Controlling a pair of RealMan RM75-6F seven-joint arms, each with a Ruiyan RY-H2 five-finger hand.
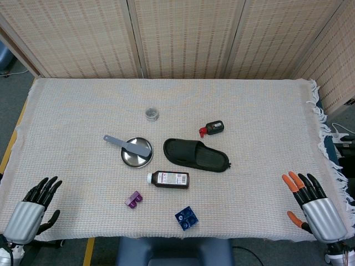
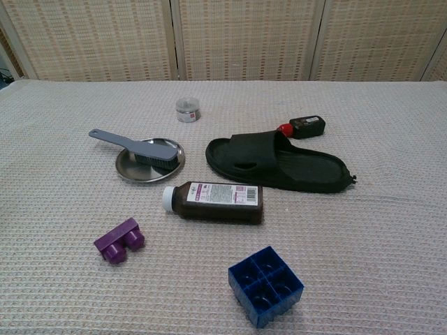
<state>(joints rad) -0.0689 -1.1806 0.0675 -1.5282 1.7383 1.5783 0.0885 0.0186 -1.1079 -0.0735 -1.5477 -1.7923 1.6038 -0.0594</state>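
- Head view: woven reed screens point(image 1: 183, 39) backed a table under a pale waffle-weave cloth point(image 1: 266, 122).
- Head view: the left hand point(image 1: 30, 210) hovered above the near left corner, fingers spread, holding nothing; the right hand point(image 1: 313, 205), orange-tipped, hovered likewise above the near right corner, fingers apart and empty.
- Head view: both hands stood well apart from the objects; nearest the left was the purple block point(image 1: 133, 199), nearest the right the blue block point(image 1: 186, 216).
- Head view: mid-table lay a brown bottle point(image 1: 168, 179) on its side, a black slipper point(image 1: 195, 155), a steel dish point(image 1: 137, 152) bearing a grey brush point(image 1: 127, 144), a small jar point(image 1: 151, 114) and a red-capped black bottle point(image 1: 212, 128).
- Chest view: neither hand showed; the purple block point(image 2: 119, 239) and blue block point(image 2: 266, 285) lay nearest the camera, apart from each other.
- Judgement: no grasp appeared begun; any next move would call for a long reach inward from either corner.
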